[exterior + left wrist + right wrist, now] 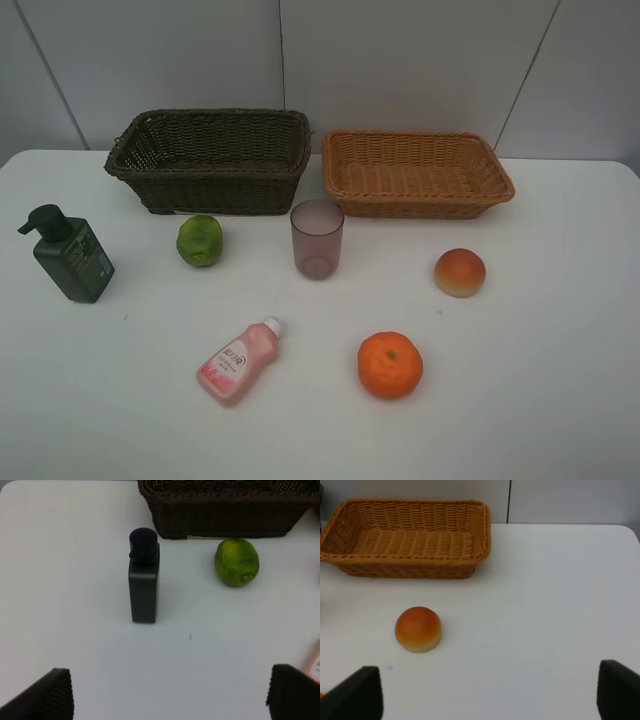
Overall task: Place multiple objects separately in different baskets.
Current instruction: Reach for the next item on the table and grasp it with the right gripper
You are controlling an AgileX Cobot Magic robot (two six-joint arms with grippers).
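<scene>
Left gripper (pixel 170 694) fingertips (pixel 46 697) partly out of frame (pink bottle (pixel 316 661) too)

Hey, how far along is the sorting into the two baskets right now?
Done: nothing yet; the dark basket and the tan basket show nothing inside. In hand: nothing; the left end effector and right end effector are open over the table. Left: all six, the pump bottle, green citrus, cup, peach, pink bottle and tangerine, which sit on the table.

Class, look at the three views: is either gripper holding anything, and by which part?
Nothing is held. The left gripper and right gripper both stand open over the table, with nothing between the jaws.
</scene>
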